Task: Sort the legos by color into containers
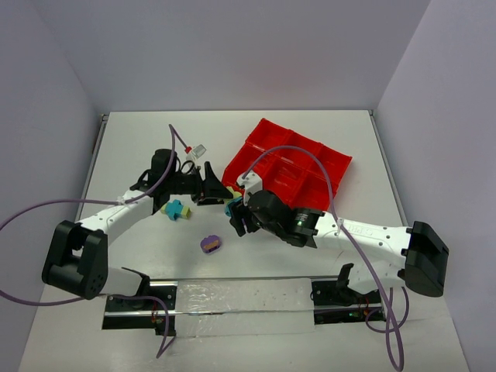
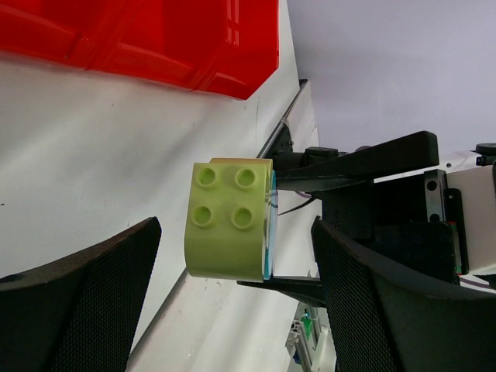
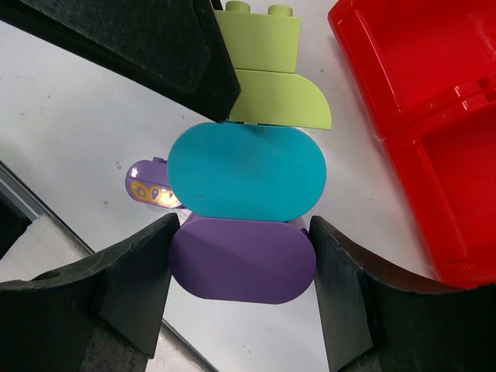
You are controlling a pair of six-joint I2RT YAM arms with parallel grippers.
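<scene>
Nearest the arm bases, one loose purple piece [image 1: 210,244] lies alone on the white tabletop [image 1: 139,147], its side printed with yellow marks.

Just beyond it, the right tool [image 1: 236,219] is clamped on the one stack [image 1: 232,206] of joined legos, held above the tabletop. The right wrist view shows three colours in that stack. The purple brick [image 3: 242,263] sits squeezed between the two fingers, which touch both of its sides. The teal brick [image 3: 246,172] is joined to it. The yellow-green brick [image 3: 275,93] lies farthest from the fingers, with a seam across it, so it may be two parts; I cannot tell.

To the left, well apart from the stack, a second loose teal piece [image 1: 177,210] with pale yellow bits attached rests on the tabletop.

The left tool [image 1: 221,192] meets the stack from the other side. Its two fingers stand apart and straddle the yellow-green end, whose face shows four studs. In the left wrist view a gap shows on each side.

Farthest back lies the one red tray [image 1: 267,136], turned at an angle, with low dividers marking square compartments. Its near corner is close behind the two tools.
</scene>
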